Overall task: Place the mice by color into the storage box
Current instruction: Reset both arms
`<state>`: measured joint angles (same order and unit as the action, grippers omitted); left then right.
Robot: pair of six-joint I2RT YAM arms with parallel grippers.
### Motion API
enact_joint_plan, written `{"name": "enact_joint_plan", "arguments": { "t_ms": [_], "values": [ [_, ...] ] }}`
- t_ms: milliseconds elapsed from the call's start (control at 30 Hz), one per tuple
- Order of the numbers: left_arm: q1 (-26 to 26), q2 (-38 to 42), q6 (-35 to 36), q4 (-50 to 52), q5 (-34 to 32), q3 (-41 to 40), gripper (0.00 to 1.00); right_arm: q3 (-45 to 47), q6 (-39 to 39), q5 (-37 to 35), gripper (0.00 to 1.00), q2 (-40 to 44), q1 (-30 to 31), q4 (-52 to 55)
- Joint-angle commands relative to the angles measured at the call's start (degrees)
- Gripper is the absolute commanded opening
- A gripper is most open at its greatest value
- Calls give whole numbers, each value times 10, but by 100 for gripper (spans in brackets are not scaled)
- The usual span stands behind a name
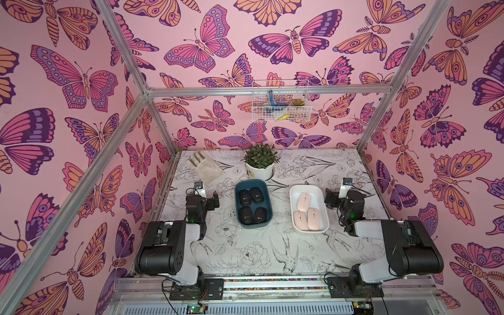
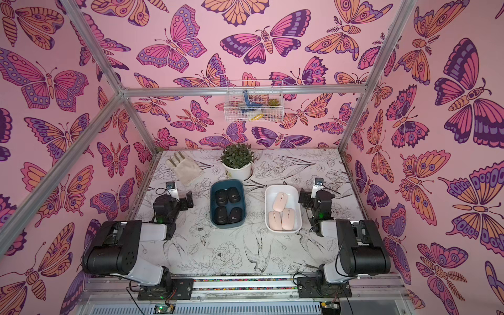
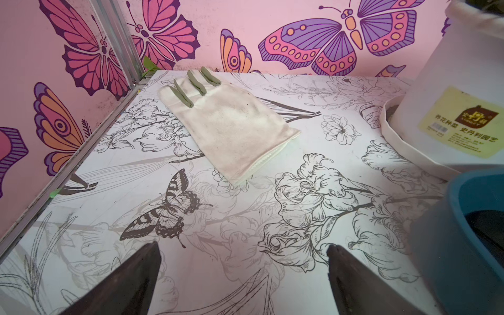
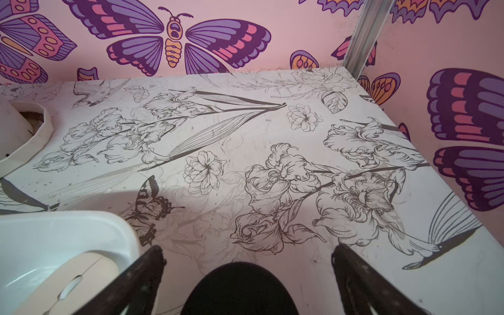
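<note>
Several black mice (image 1: pixel 245 197) lie in the blue storage box (image 1: pixel 236 201) at mid table, seen in both top views. Three pale pink mice (image 1: pixel 303 200) lie in the white box (image 1: pixel 292 207) to its right. My left gripper (image 1: pixel 203 197) stands open left of the blue box (image 3: pixel 450 245), with bare table between its fingers (image 3: pixel 242 245). My right gripper (image 1: pixel 342 197) stands open right of the white box (image 4: pixel 54 226), where one pink mouse (image 4: pixel 68 283) shows. A black rounded thing (image 4: pixel 240 289) sits low between the right fingers, touching neither; what it is I cannot tell.
A potted plant (image 1: pixel 261 161) in a white pot (image 3: pixel 450 95) stands behind the blue box. A cream glove (image 1: pixel 204 169) lies at the far left of the table. A wire basket (image 1: pixel 281 101) hangs on the back wall. Metal frame posts edge the table.
</note>
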<state>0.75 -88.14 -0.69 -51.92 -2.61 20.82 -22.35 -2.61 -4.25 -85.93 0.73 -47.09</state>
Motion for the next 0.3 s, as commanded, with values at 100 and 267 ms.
{"name": "enact_joint_plan", "arguments": {
  "t_ms": [100,267],
  "values": [
    [3,0,-6,5,-6,3,100,-9,-6,-9,99,-5,-2,11],
    [3,0,-6,5,-6,3,100,-6,-6,-11,99,-3,-3,6]
  ]
}}
